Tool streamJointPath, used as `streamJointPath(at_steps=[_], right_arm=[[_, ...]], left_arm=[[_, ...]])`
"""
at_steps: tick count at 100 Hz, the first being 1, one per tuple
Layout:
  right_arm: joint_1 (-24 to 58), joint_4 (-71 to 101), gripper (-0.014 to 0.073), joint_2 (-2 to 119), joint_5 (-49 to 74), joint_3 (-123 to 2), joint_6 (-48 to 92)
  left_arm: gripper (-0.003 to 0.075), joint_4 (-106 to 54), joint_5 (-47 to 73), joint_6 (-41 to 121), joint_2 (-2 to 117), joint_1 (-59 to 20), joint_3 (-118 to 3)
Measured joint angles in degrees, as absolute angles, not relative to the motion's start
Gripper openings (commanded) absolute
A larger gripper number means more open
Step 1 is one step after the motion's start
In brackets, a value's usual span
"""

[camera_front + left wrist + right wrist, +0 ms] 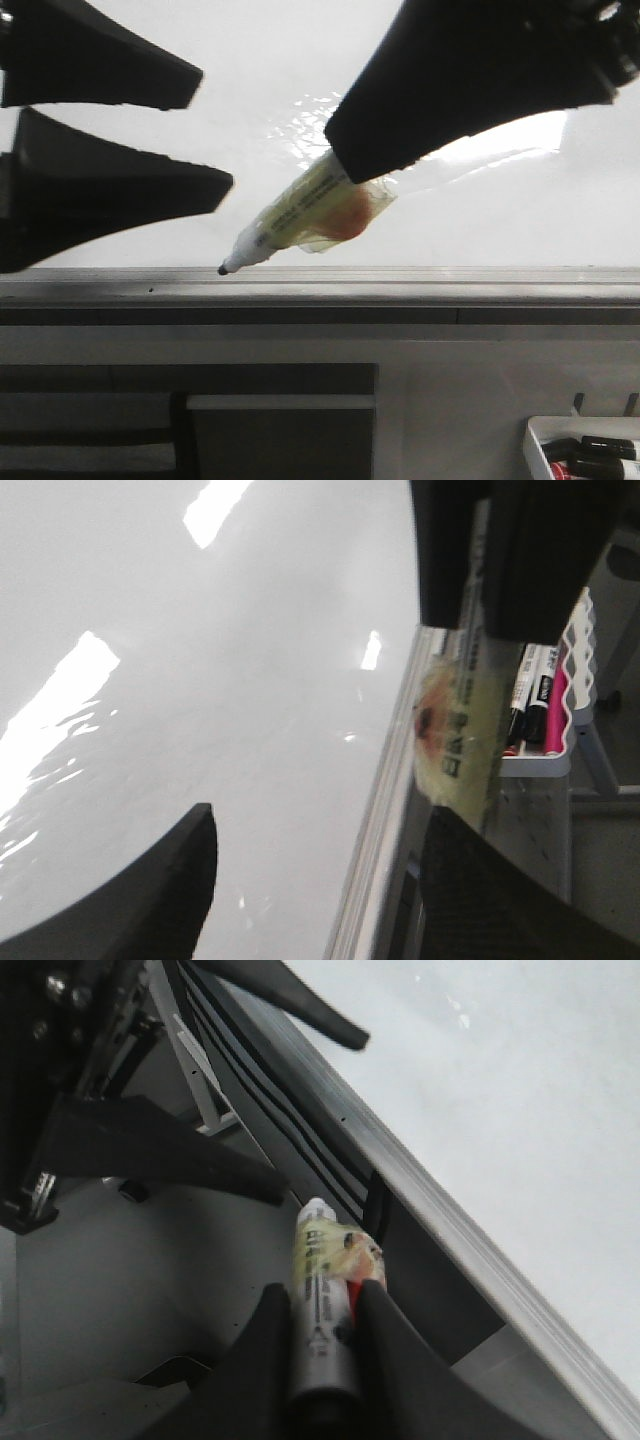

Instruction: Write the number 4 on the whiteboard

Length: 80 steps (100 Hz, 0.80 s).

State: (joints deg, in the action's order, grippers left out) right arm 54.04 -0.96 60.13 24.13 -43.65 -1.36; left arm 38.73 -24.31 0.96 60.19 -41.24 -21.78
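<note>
1. Across the front view, the whiteboard is seen filling the upper half, with glare patches near its middle and a grey rail along its lower edge.
   - No drawn 4 can be made out on the board.
   - The right gripper is seen reaching in from the upper right, closed around a marker wrapped in clear tape with an orange patch.
   - The marker is tilted down to the left, and its black tip is placed at the top edge of the rail; whether it touches cannot be told.
   - The left gripper is seen at the left with its two fingers spread apart and nothing between them.
   - A white tray holding spare markers is shown at the lower right, below the board.

2. From the left wrist view, the glossy board is seen with bright reflections.
   - The left fingers are held wide apart, and nothing is gripped.
   - The taped marker is seen near the rail, held by the right gripper from above.
   - The tray of markers lies beyond it.

3. From the right wrist view, the marker is shown clamped between the right fingers.
   - Its front end is pointed toward the rail, beyond which the board is seen.
   - One left finger is seen over the board edge.
</note>
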Motion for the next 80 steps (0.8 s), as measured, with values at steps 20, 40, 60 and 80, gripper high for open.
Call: streamJointPath(at_steps=[20, 40, 60, 80], right_arm=[[52.14, -0.96, -0.0066, 60.13, 24.93, -45.95, -2.17], [47.48, -0.96, -0.0067, 61.76, 25.04, -52.95, -2.17], [43.06, -1.35, -0.0067, 68.57, 25.27, -58.69, -2.17], [41.87, -2.18, -0.0067, 72.91, 25.04, -62.25, -2.17]], left_arm=[[0.0428, 29.26, -11.06, 0.96, 46.01, -41.13, -21.25], [0.0427, 22.23, -4.18, 0.96, 35.29, -41.13, -21.16], [0.0417, 17.68, -3.05, 0.96, 34.35, -41.13, -21.16], [0.0417, 16.29, -2.95, 0.96, 34.32, -41.13, -21.16]])
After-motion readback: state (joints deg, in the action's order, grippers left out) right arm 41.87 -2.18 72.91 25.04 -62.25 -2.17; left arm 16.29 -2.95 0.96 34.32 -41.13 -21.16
